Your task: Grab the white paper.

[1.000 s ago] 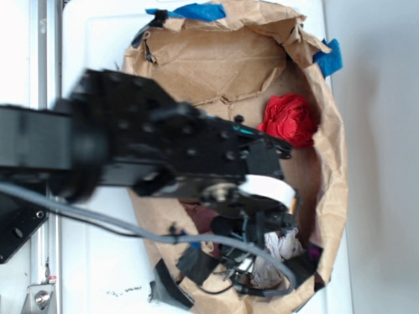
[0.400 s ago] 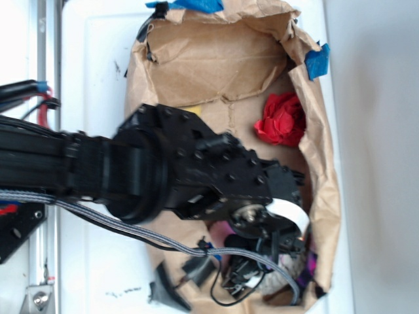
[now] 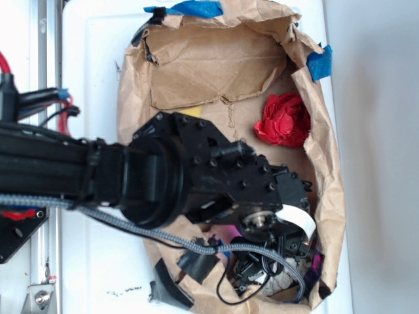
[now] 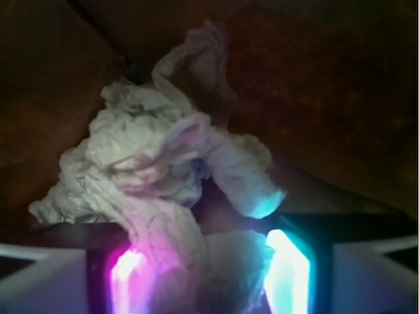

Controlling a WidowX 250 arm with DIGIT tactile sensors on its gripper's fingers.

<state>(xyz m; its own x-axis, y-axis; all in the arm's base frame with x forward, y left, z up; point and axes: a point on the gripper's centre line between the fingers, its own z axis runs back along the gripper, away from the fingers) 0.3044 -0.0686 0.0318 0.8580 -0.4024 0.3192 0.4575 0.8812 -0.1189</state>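
The black robot arm [image 3: 163, 176] reaches from the left into the crumpled brown paper bag [image 3: 330, 183], which lies on a white table [image 3: 91, 78]. The gripper [image 3: 275, 271] sits at the lower end of the bag. In the wrist view, the greyish-white crumpled wad of paper [image 4: 163, 176] lies directly ahead of the gripper [image 4: 206, 275], its lower part reaching down between the two glowing fingers [image 4: 288, 275], one lit pink and one lit cyan. The fingers stand apart on either side of the wad; whether they press on it cannot be told. A bright red crumpled paper wad [image 3: 285, 120] rests against the bag's right wall, well apart from the gripper. Blue tape [image 3: 317, 63] marks the bag's upper rim.
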